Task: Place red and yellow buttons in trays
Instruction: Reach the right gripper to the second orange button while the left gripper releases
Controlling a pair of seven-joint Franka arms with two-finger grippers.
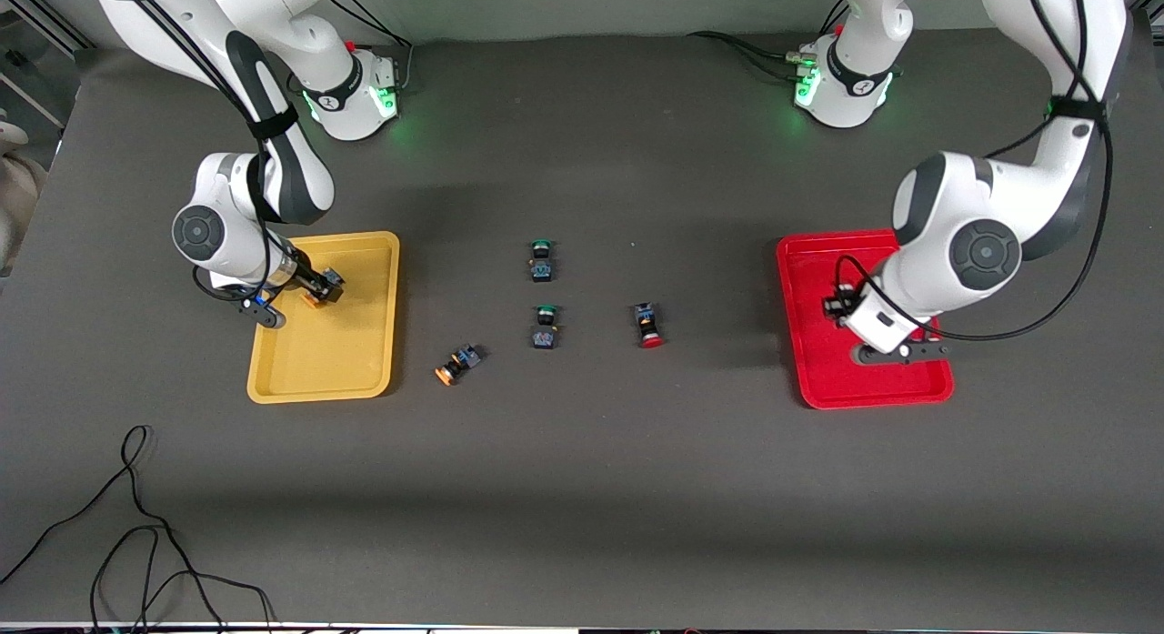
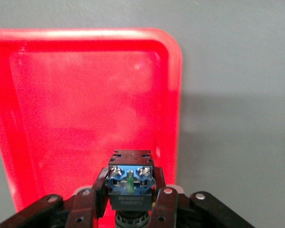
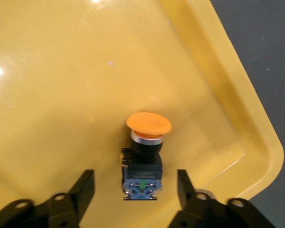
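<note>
My right gripper [image 1: 320, 288] [image 3: 134, 180] is open low over the yellow tray [image 1: 364, 361] [image 3: 61, 95]. An orange-yellow-capped button [image 1: 313, 299] [image 3: 145, 142] lies on its side in that tray between the spread fingers, free of them. My left gripper [image 1: 841, 305] [image 2: 131, 187] is shut on a black-and-blue button [image 2: 131, 176] over the red tray [image 1: 809, 279] [image 2: 85, 95]; its cap is hidden. On the table between the trays lie another orange-yellow-capped button [image 1: 457, 362] and a red-capped button [image 1: 648, 326].
Two green-capped switches [image 1: 542, 260] [image 1: 545, 327] lie mid-table, one nearer the front camera than the other. A loose black cable [image 1: 136, 525] curls on the table near the front camera at the right arm's end.
</note>
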